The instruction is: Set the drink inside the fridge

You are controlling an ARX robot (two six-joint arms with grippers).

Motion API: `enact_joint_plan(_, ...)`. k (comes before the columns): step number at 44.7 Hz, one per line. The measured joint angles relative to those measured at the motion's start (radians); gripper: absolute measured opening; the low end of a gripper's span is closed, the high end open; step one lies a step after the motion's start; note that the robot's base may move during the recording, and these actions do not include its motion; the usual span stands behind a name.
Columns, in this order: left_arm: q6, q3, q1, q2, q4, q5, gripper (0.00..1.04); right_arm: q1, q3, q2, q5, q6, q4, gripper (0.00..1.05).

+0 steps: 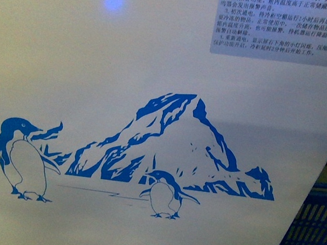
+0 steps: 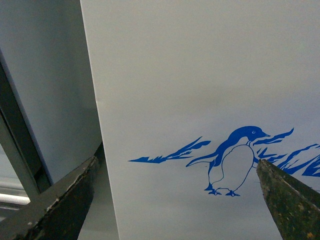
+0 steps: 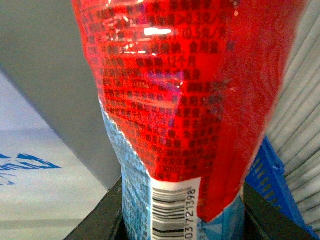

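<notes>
The fridge (image 1: 127,75) fills the front view: its white wall with the blue penguin-and-mountain decal stands very close, and neither arm shows there. In the left wrist view the same white wall (image 2: 200,75) with one penguin is just ahead, and my left gripper (image 2: 175,200) is open and empty, its dark fingers (image 2: 55,205) spread wide. In the right wrist view my right gripper (image 3: 182,220) is shut on the drink (image 3: 185,100), whose red wrap label with a barcode fills the frame. Its cap and liquid are out of view.
A blue plastic crate (image 1: 311,241) stands to the right of the fridge and also shows behind the bottle (image 3: 272,180). A grey cabinet with a dark metal frame (image 2: 30,125) stands to the fridge's left. A printed label (image 1: 281,23) sits on the fridge wall.
</notes>
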Motion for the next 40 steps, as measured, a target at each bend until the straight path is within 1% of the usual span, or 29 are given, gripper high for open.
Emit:
enact_joint_plan(6, 0.0, 0.0, 0.0, 0.0, 0.0, 0.0, 0.97, -0.007, -0.012, -0.179, 0.009, 0.016, -0.081, 0.4)
enact_joint_plan(9, 0.0, 0.0, 0.0, 0.0, 0.0, 0.0, 0.97, -0.001, -0.024, -0.219, 0.021, 0.022, -0.088, 0.4)
enact_joint_plan(13, 0.0, 0.0, 0.0, 0.0, 0.0, 0.0, 0.97, 0.053, -0.053, -0.275, 0.098, 0.026, -0.044, 0.4)
enact_joint_plan(17, 0.0, 0.0, 0.0, 0.0, 0.0, 0.0, 0.97, 0.106, -0.076, -0.294, 0.14, 0.021, -0.008, 0.4)
enact_joint_plan(23, 0.0, 0.0, 0.0, 0.0, 0.0, 0.0, 0.97, 0.155, -0.128, -0.314, 0.182, 0.004, 0.031, 0.4)
enact_joint_plan(28, 0.0, 0.0, 0.0, 0.0, 0.0, 0.0, 0.97, 0.221, -0.203, -0.348, 0.262, -0.023, 0.092, 0.4)
enact_joint_plan(34, 0.0, 0.0, 0.0, 0.0, 0.0, 0.0, 0.97, 0.262, -0.235, -0.369, 0.303, -0.036, 0.128, 0.4)
enact_joint_plan(40, 0.0, 0.0, 0.0, 0.0, 0.0, 0.0, 0.97, 0.276, -0.261, -0.394, 0.305, -0.051, 0.136, 0.4)
